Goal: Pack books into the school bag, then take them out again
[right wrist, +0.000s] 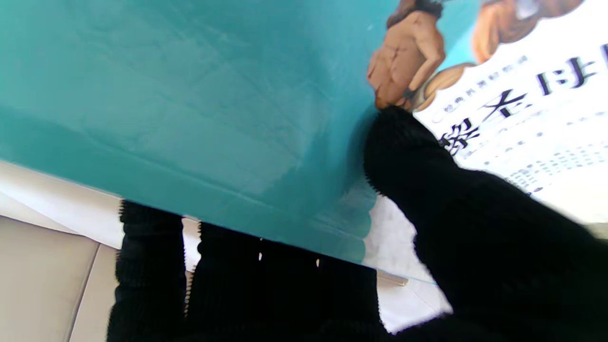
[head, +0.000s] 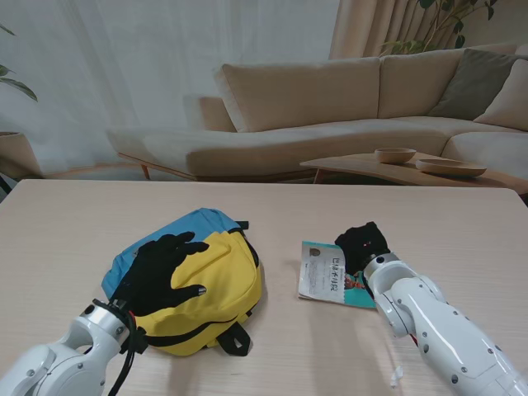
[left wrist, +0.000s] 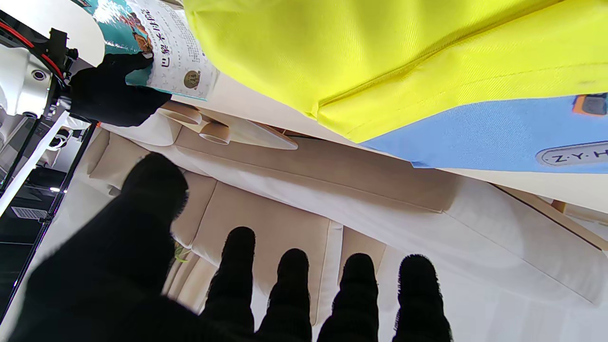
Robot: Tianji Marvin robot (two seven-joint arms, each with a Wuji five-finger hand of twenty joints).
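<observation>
The book (head: 330,272), a thin, floppy, glossy paperback right of frame centre, is pinched at its edge by the right hand (head: 363,245), while the left hand (head: 161,268) hovers spread and empty above the soft school bag (head: 216,285).

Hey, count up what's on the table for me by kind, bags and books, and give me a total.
School bag: 1, yellow and blue, under the left hand.
Book: 1, teal and white cover, with the right hand on it.
Total: 2 things on the table.
</observation>
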